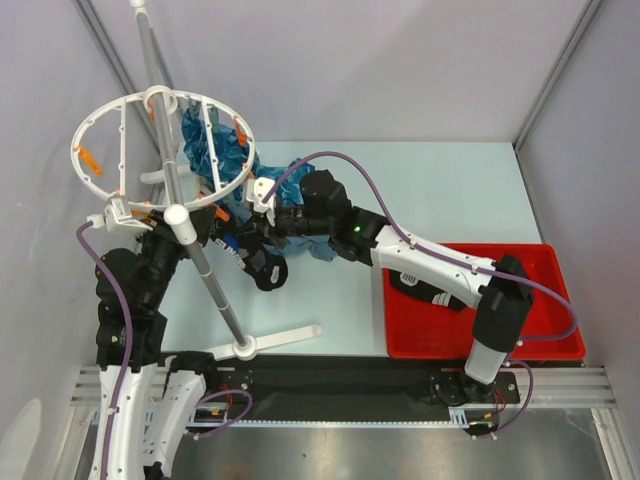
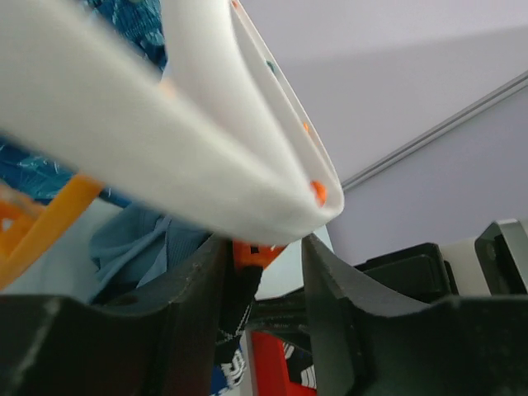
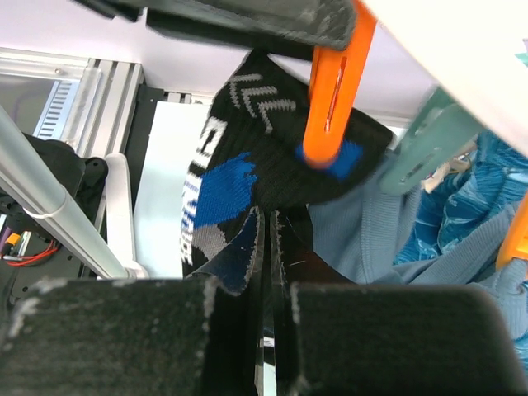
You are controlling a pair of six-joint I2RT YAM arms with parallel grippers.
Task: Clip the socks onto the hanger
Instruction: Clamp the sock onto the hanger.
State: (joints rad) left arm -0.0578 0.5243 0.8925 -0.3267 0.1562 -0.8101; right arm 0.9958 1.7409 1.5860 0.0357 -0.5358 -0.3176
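Grey walls close in a pale blue table (image 1: 450,190), and a white ring hanger (image 2: 165,140) stands on a tilted pole (image 1: 200,260) at its left side. Blue patterned cloths (image 1: 215,150) hang from the far rim, with a grey-blue cloth (image 3: 363,231) beside them.

On the near rim an orange clip (image 3: 334,91) bites the top edge of a black sock (image 3: 247,148) with grey chevrons and a blue patch, and the sock hangs down from it. The left claw (image 2: 264,247) sits right under the rim with its fingers a little apart. The clip is between them, touching one finger, with a gap to the other. The right claw (image 3: 268,227) reaches across from the right and is pinched tight on the sock's side edge.

A second sock (image 1: 430,290) lies in the red tray (image 1: 430,335) on the right of the table, partly under the right arm.
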